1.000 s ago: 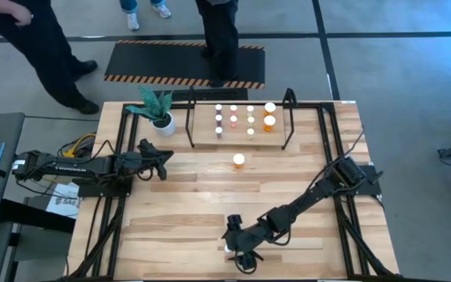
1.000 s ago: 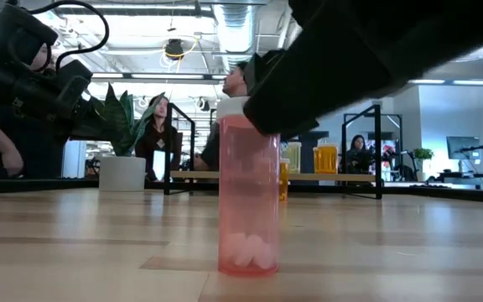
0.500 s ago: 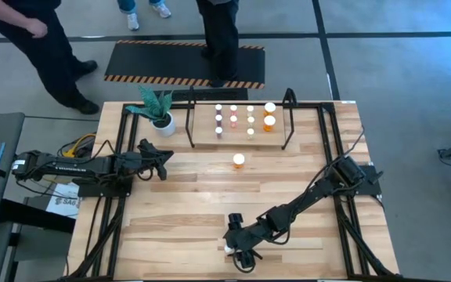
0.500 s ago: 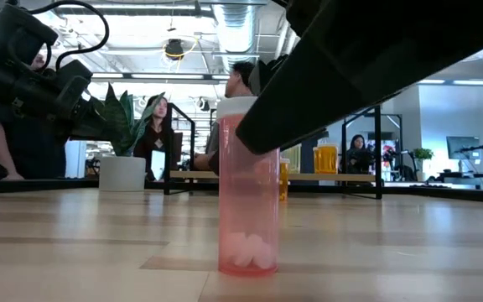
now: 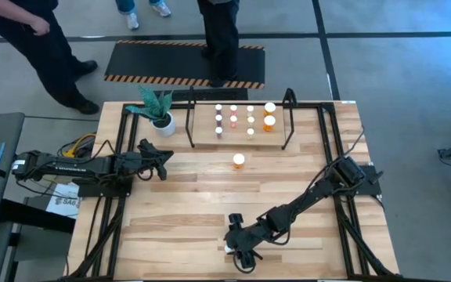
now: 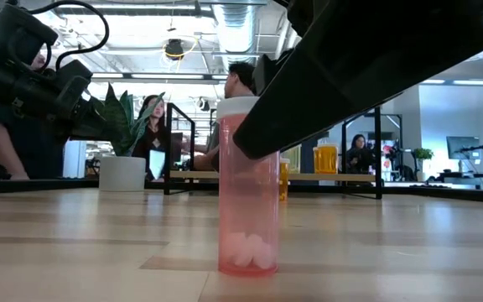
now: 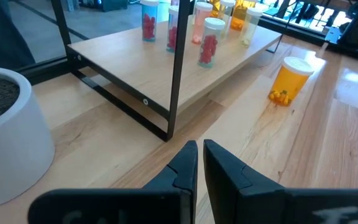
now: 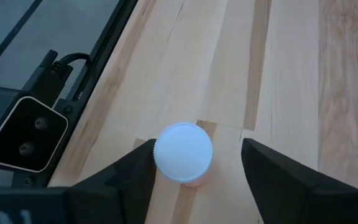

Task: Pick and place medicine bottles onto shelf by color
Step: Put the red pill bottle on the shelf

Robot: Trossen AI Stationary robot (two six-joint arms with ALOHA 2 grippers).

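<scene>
Straddling a pink bottle holding white pills, the right end effector stands apart.

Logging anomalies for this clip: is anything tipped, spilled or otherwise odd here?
Nothing stands out. The pink bottle stands upright near the table's front edge between the right pincer fingers, one finger at its cap. The orange bottle stands alone before the shelf, bottles there upright. The left pincer waits shut.

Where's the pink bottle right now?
The pink bottle stands upright near the table's front edge in the high view, between the right end effector's fingers, far from the shelf.
</scene>
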